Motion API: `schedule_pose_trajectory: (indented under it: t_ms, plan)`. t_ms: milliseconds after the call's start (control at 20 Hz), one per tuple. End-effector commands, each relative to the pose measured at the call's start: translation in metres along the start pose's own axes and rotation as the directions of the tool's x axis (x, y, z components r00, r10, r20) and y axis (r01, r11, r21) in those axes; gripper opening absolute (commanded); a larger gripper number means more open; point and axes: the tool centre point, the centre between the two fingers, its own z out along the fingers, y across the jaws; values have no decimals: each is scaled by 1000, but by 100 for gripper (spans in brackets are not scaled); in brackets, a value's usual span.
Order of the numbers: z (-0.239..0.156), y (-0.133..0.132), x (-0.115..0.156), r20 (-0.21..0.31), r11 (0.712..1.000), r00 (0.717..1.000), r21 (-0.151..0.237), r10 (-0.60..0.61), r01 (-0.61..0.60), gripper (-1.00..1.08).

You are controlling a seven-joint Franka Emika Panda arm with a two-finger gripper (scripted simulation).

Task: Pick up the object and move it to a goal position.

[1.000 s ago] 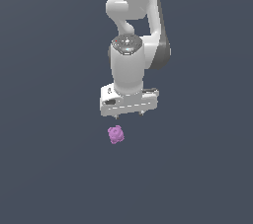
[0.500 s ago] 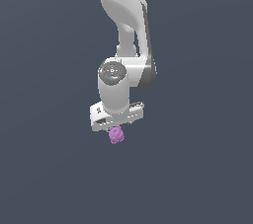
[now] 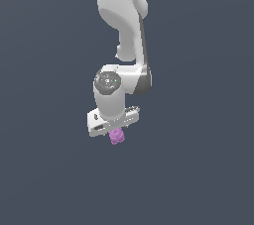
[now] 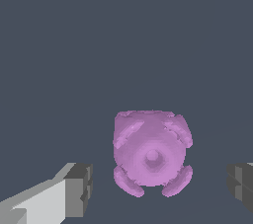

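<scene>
The object (image 3: 116, 137) is a small purple-pink knobbly blob lying on the dark grey floor. In the exterior view it shows just below the white hand of my gripper (image 3: 115, 131), partly covered by it. In the wrist view the object (image 4: 151, 153) sits between the two dark fingertips (image 4: 79, 189). My gripper (image 4: 160, 188) stands open around it, with a gap on each side of the blob. Neither pad touches it.
The white arm (image 3: 121, 26) rises straight up above the hand in the exterior view. Plain dark grey floor (image 3: 198, 169) surrounds the object, and no other things show.
The hand has come down from above the object until its fingers straddle it, and the wrist has turned. The object has not moved.
</scene>
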Motion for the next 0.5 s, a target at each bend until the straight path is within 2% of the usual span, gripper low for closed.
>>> schedule_pose_trajectory:
  t_ms: [0, 450]
  plan:
    - [0, 0, 0, -1, 1000, 1000, 0, 0, 0, 100]
    - [36, 0, -1, 0, 1000, 1000, 0, -4, 4, 100]
